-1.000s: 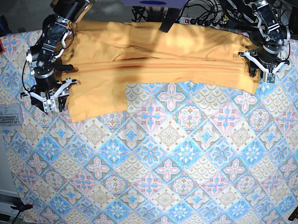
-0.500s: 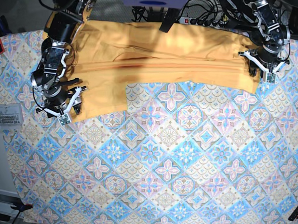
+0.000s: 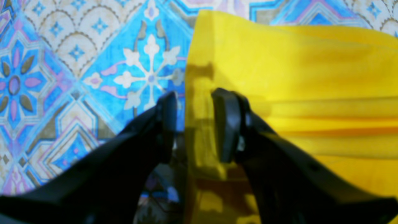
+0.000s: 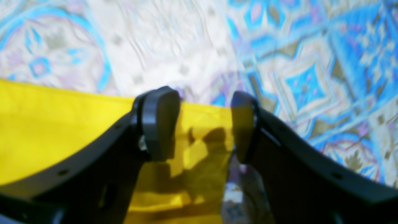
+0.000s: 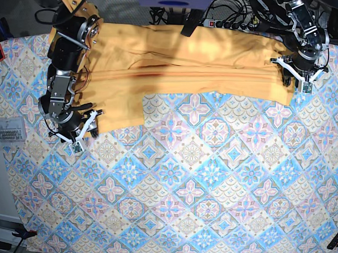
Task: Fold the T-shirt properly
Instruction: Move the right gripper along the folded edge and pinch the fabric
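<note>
Left wrist view: the left gripper stands open over a side edge of the T-shirt. 1 finger is over the patterned tablecloth, the other over yellow cloth, with the shirt's edge running between them. Nothing is pinched; whether the tips touch the cloth cannot be told.

Right wrist view: the right gripper is also spread open, straddling a corner of the T-shirt. The cloth's edge passes between the 2 fingers and is not clamped. The tablecloth fills the rest of the view, blurred.

Base view: the T-shirt lies along the far edge of the tablecloth as a long band, with lengthwise creases and 1 flap hanging nearer on the picture's left. The right gripper sits at that flap's lower corner; the left gripper sits at the band's opposite end.

Progress: the lengthwise creases suggest a first fold along the shirt's length is in place, though I cannot be sure. The band is not yet folded across, and the hanging flap makes the outline uneven.

Left to do: judging by both open grippers poised on edges, a grasp is being prepared; the crosswise folds into a compact rectangle are not yet made.
</note>
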